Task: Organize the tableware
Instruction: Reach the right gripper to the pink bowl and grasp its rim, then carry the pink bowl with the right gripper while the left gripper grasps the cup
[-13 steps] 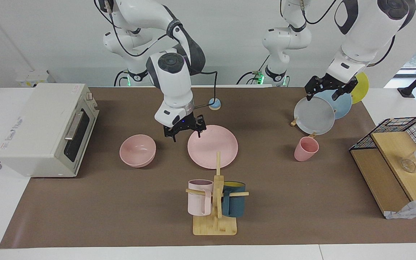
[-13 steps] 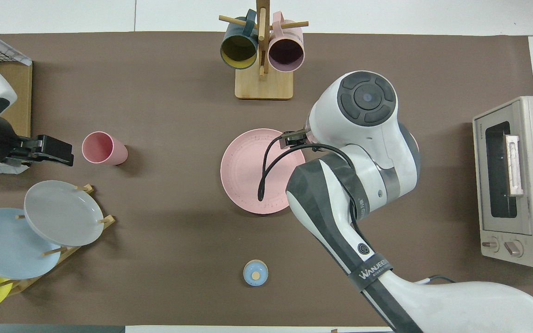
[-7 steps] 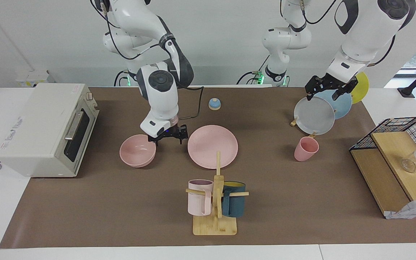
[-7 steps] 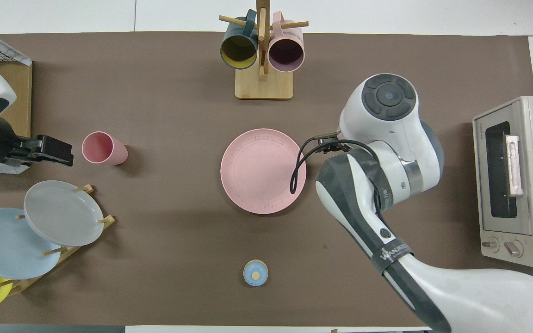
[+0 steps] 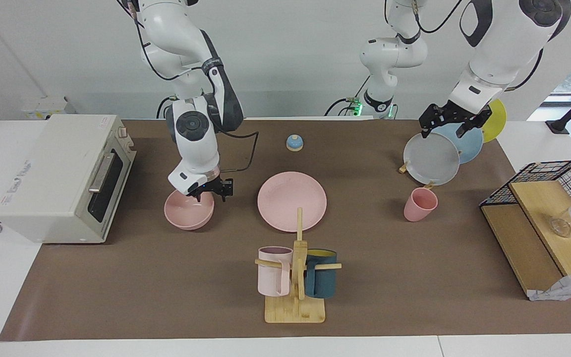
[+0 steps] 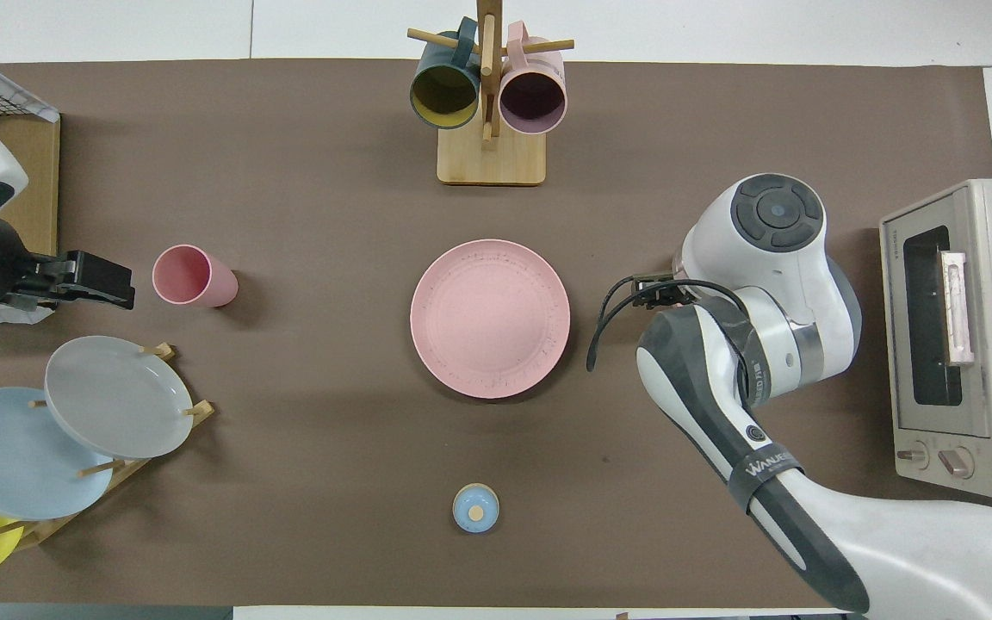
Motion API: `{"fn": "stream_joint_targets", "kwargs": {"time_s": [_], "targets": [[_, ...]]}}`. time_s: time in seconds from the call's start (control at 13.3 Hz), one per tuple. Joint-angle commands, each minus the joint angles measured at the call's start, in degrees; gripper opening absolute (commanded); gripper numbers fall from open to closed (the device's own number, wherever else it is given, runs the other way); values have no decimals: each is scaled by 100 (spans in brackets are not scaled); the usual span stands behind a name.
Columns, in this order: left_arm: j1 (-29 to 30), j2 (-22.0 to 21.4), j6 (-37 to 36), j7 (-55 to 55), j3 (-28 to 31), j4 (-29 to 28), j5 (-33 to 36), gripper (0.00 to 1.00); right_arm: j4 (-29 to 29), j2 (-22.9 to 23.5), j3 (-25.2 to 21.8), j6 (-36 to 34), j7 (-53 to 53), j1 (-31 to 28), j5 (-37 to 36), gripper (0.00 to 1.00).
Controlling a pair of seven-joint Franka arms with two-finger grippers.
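Brown matting covers our table. Facing view: right gripper has travelled from over the pink plate to the bowl, its jaws apart, one fingertip over the rim nearest the plate, the other outside it; we judge a rim pinch is being lined up, so the bowl looks like the first piece to be stacked. Plate lies at the table's middle, untouched; cup stands upright toward the left arm's end, beside the wooden plate rack. Left gripper waits near the cup, jaws apart. All three pink pieces are matte: plate wide and flat, bowl rounded, cup tapered and handleless

Overhead view: right arm's wrist hides the bowl entirely. Plate shows faint concentric rings and specks. Cup stands open-mouthed near the left gripper
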Motion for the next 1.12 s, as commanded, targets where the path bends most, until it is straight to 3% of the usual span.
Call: {"fn": "stream_joint_targets", "kwargs": {"time_s": [0.0,0.07,0.15,0.22,0.45,0.67,0.82,1.05], "targets": [[44,-113,2,-37,-28,-66,95,100,-556,-324,53,345,-62,-83,-97,70],[44,-113,11,-37,-28,-74,95,100,-565,-316,45,346,-96,-92,-97,56],[44,-113,46,-72,-28,-83,95,100,-557,-316,45,346,-262,-83,-97,31],[53,-113,168,-81,-28,-118,95,100,-539,-307,45,329,-412,-83,-97,0],[114,18,1027,-72,-37,-513,86,100,-58,-219,53,-82,-413,101,-297,0],[114,483,1477,-63,-37,-505,25,100,1319,122,80,-1171,-387,530,-387,0],[114,860,1890,-72,-37,-479,-10,100,2558,779,80,-1866,40,1030,-299,0],[114,1274,2295,-72,-37,-453,-81,100,4034,1904,272,-2140,930,1743,-308,0]]}}
